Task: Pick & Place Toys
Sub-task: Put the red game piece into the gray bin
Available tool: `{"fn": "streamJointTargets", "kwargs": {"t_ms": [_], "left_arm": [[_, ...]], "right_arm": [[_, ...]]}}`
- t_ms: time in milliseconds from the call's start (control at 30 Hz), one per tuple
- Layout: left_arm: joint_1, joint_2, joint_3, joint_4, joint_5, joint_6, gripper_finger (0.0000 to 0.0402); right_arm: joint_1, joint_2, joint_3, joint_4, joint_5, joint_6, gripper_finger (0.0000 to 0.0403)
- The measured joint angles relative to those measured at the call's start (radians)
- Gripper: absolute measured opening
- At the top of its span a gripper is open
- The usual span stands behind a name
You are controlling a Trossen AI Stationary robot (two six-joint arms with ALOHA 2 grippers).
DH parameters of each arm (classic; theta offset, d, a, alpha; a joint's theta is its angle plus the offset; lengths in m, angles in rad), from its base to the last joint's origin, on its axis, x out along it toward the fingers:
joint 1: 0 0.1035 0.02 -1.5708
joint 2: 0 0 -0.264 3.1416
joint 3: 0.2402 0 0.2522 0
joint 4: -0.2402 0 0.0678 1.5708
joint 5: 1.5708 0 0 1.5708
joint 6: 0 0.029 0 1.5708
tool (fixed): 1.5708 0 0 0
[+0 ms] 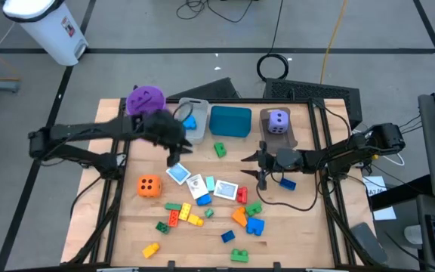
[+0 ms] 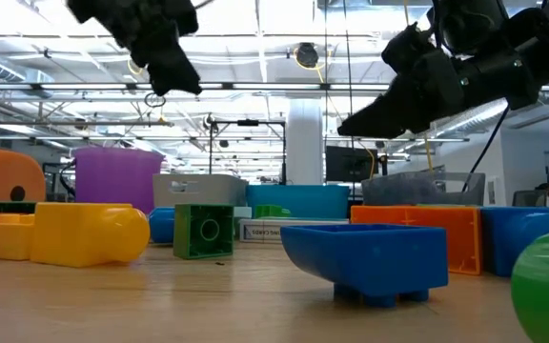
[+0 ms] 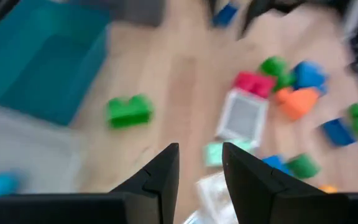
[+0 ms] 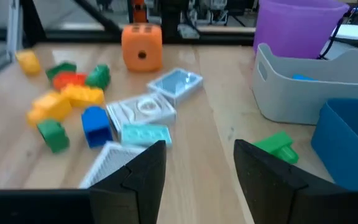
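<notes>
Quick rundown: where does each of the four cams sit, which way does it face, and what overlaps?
High: overhead, straight down on the table; both arms show.
Low: table-top height, level across the bricks into the room; both arms hang in from above.
Left wrist: over the table, aimed down past the open left tool at the cards.
Right wrist: low, past the open right tool across the table.
Shared: orange die, high and right wrist.

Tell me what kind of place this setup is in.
Probably a robotics lab or workshop in a large industrial hall: the low view shows high ceiling trusses with strip lights, and the high view shows cables on the floor around the wooden table.
</notes>
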Motion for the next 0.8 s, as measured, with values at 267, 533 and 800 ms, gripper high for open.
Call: {"fn": "streamJointTargets", "kwargs": {"t_ms": [267, 533, 800], "left_arm": [[-0.264, -0.044, -0.275, 0.552, -0.211, -0.149, 0.0129], [-0.412, 0.034, -0.328, 0.891, -0.434, -0.033, 0.0129], [-0.434, 0.109, -0.329, 0.919, -0.433, -0.017, 0.0129]], "right_arm": [[0.045, 0.0, 0.016, 0.035, -0.05, 0.038, 0.018], [0.14, -0.001, 0.084, -0.085, -0.119, 0.258, 0.018], [0.222, -0.001, 0.078, -0.319, -0.073, 0.681, 0.018]]}}
